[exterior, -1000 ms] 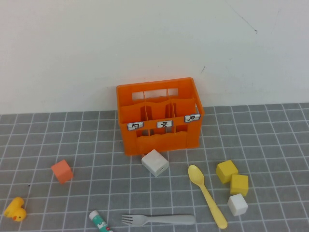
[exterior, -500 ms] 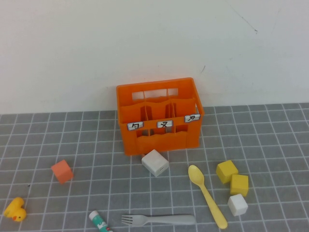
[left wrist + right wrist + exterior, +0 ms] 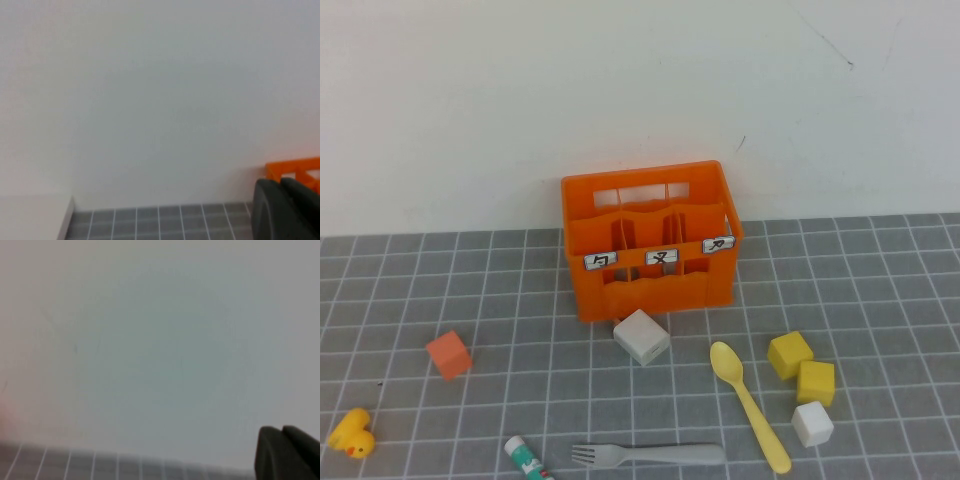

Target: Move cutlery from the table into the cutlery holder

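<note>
Starting at the near edge of the flat grey table (image 3: 880, 280) with its white-lined grid, the grey fork with a thick handle (image 3: 650, 455) lies flat, tines toward the robot's left, just right of a white-and-green tube (image 3: 526, 458). The pale yellow plastic spoon (image 3: 748, 403) lies diagonally to its right, bowl pointing away from the robot, handle running toward the near edge. Beside the spoon sit 2 yellow cubes (image 3: 802, 368) and 1 small white cube (image 3: 812, 423); a yellow toy duck (image 3: 352, 433) and a small orange cube (image 3: 449, 354) lie on the left. A larger white block (image 3: 641, 336) sits just in front of the bright orange plastic crate with inner dividers (image 3: 650, 240), which carries 3 white labels and holds no cutlery.

Both utensils are judged light, rigid and low-lying. Grasp the fork across its thick handle; grasp the spoon mid-handle, where the smooth plastic may slip and the cubes stand clear.

Neither arm appears in the high view. The left gripper (image 3: 286, 210) shows only as a dark part near the crate's edge; the right gripper (image 3: 287, 452) likewise, facing the wall. Whether either is released or clenched cannot be told.
</note>
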You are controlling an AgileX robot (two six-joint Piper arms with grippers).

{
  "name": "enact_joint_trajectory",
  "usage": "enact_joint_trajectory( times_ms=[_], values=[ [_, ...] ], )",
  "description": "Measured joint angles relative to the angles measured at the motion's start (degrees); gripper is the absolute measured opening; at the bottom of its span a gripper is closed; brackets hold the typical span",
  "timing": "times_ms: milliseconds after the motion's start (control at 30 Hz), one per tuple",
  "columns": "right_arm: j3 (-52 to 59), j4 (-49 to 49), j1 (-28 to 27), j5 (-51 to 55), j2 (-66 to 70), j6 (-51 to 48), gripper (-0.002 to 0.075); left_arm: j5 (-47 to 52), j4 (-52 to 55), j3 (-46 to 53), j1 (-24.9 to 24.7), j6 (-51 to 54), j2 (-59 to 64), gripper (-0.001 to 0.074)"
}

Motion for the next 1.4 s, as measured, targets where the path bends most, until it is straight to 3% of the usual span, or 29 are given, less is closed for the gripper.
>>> enact_joint_trajectory(
  times_ms=[167,333,533,700,867,1100,1400],
  values=[
    [-5.2,9.8,0.0,16.5,8.4,-5.6,-0.0002,-1.0,-0.1,1.5,0.0,-1.2,2.9,-0.0001],
    [-9.5,27.1,0.0,25.0,22.3,-23.1,-0.0002,-3.0,-3.6,5.5,0.0,-2.5,6.3,-0.0001],
    [-13.3,43.6,0.0,26.8,40.7,-43.6,-0.0002,2.1,-7.5,6.4,0.0,-2.5,13.6,-0.0001],
    [-15.9,49.1,1.9,25.0,55.1,-53.6,-0.0002,2.6,-10.1,6.5,0.0,-2.5,17.1,-0.0001],
    [-20.4,49.8,9.9,21.5,67.8,-54.6,-0.0002,1.7,-10.4,7.4,0.0,-2.5,18.5,-0.0001],
    [-29.7,47.7,26.4,15.0,83.2,-50.5,-0.0002,-0.1,-13.2,9.9,0.0,-3.0,18.6,-0.0001],
    [-38.3,43.2,29.1,13.8,100.7,-48.6,0.0001,0.1,-13.8,10.5,0.0,-3.0,18.6,-0.0001]
  ],
)
